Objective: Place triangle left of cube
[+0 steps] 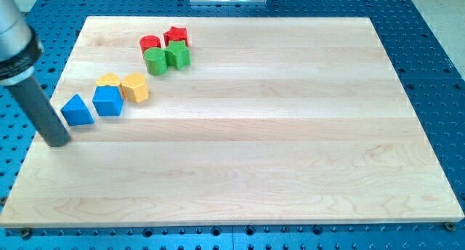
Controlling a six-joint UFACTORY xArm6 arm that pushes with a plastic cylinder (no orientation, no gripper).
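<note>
A blue triangle (pixel 77 110) lies on the wooden board (pixel 240 148) near its left edge. A blue cube (pixel 107 101) sits just right of it, nearly touching. My tip (pixel 57 142) rests on the board just left of and below the triangle, a small gap apart from it. The dark rod rises from the tip toward the view's top left.
A yellow block (pixel 108 81) and an orange-yellow hexagonal block (pixel 135 87) sit right behind the cube. Further up are a red cylinder (pixel 150 42), a red star (pixel 176 36), a green cylinder (pixel 155 60) and a green star-like block (pixel 178 55).
</note>
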